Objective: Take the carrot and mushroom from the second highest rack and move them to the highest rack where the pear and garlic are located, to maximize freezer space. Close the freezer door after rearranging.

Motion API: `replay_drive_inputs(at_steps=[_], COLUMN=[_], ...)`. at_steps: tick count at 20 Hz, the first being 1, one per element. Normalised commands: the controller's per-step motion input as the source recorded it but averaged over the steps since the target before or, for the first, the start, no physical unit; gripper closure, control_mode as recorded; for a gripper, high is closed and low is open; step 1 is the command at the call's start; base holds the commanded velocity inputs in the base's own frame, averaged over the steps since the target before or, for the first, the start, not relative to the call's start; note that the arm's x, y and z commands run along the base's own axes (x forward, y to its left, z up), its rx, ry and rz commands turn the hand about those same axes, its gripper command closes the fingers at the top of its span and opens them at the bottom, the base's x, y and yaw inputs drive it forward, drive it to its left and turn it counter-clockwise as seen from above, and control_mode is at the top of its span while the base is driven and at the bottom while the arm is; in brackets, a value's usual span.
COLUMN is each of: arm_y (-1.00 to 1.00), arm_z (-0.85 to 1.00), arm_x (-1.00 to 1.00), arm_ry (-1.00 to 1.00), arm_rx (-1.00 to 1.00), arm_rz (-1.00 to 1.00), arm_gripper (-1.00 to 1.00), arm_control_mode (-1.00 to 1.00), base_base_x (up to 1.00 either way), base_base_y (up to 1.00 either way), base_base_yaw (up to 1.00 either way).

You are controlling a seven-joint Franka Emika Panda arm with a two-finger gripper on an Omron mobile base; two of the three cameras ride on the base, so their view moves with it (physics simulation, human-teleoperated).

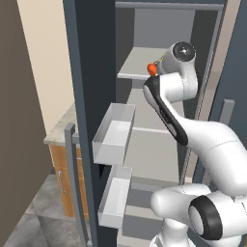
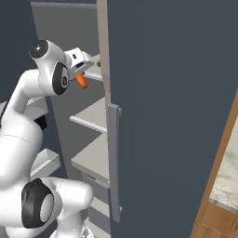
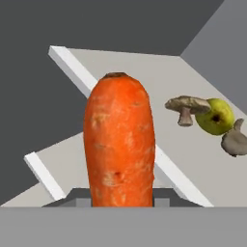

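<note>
**Carrot could bump the shelf edge**

From the left, the claw [image 1: 155,67] holds the carrot [image 1: 152,70] by the top shelf [image 1: 132,75].

From the right, the carrot [image 2: 82,81] hangs low; it might slip.

From the hand, the mushroom [image 3: 185,108] and pear [image 3: 216,116] sit close on that shelf; the carrot [image 3: 119,140] could knock them.

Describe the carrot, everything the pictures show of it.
The carrot is a stubby orange root with a mottled, pitted skin and a dark, flat cut top. It is held in the gripper, clear of any shelf, in front of the open freezer's upper racks. In the hand view it points straight out from the gripper, its lower end hidden; in the right base view it hangs tilted below the hand. Nothing else touches it.
</note>
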Motion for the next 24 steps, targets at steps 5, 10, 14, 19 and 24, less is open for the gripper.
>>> replay_drive_inputs(at_steps=[5, 10, 14, 19, 24], arm_y=[0.00, -0.07, -0.17, -0.23, -0.23], arm_z=[0.03, 0.12, 0.06, 0.00, 0.00], arm_x=[0.49, 0.42, 0.43, 0.46, 0.53], arm_ry=[0.00, 0.02, 0.02, 0.00, 0.00], arm_rx=[0.00, 0.00, 0.00, 0.00, 0.00], arm_rz=[0.00, 0.00, -0.02, -0.05, -0.03], arm_gripper=[1.00, 1.00, 1.00, 1.00, 1.00], arm_control_mode=[-1.00, -1.00, -1.00, -1.00, -1.00], base_base_x=[0.00, 0.00, 0.00, 0.00, 0.00], base_base_y=[0.00, 0.00, 0.00, 0.00, 0.00], base_base_yaw=[0.00, 0.00, 0.00, 0.00, 0.00])
